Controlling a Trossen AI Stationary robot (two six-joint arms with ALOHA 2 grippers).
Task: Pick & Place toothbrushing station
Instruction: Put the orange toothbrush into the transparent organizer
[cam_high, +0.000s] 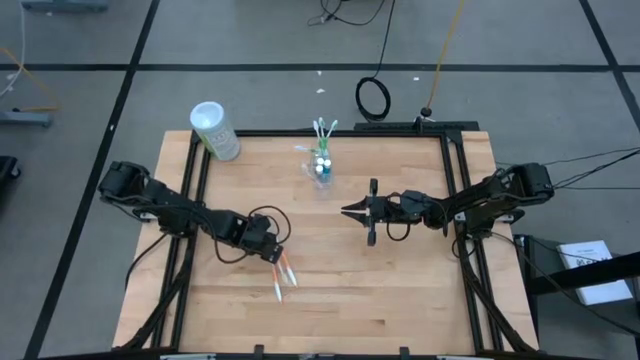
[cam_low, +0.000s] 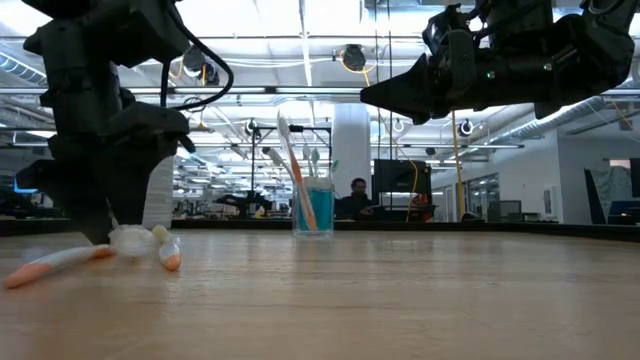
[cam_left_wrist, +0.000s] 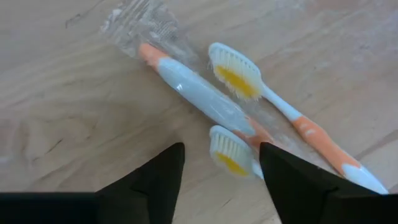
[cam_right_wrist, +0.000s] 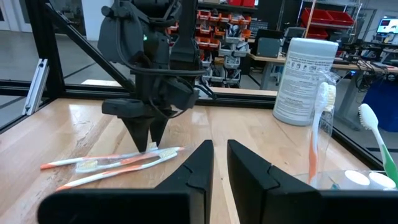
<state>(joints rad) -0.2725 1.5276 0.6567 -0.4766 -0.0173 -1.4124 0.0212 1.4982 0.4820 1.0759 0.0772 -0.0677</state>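
Note:
Three white toothbrushes with orange accents (cam_high: 282, 275) lie flat on the wooden table left of centre; they also show in the left wrist view (cam_left_wrist: 205, 99). My left gripper (cam_left_wrist: 221, 148) is open and low over them, its fingers on either side of one brush's head (cam_left_wrist: 227, 154) without touching it. It also shows in the high view (cam_high: 272, 255). A clear cup (cam_high: 320, 168) with toothbrushes and blue tubes stands at the far middle. My right gripper (cam_high: 347, 210) is shut and empty, above the table at centre right, pointing left.
A white canister with green print (cam_high: 215, 130) stands at the table's far left corner. A black frame (cam_high: 455, 180) runs along the table's edges. Bare wood (cam_high: 380, 290) lies toward the near edge. A person (cam_low: 358, 195) shows far off in the room.

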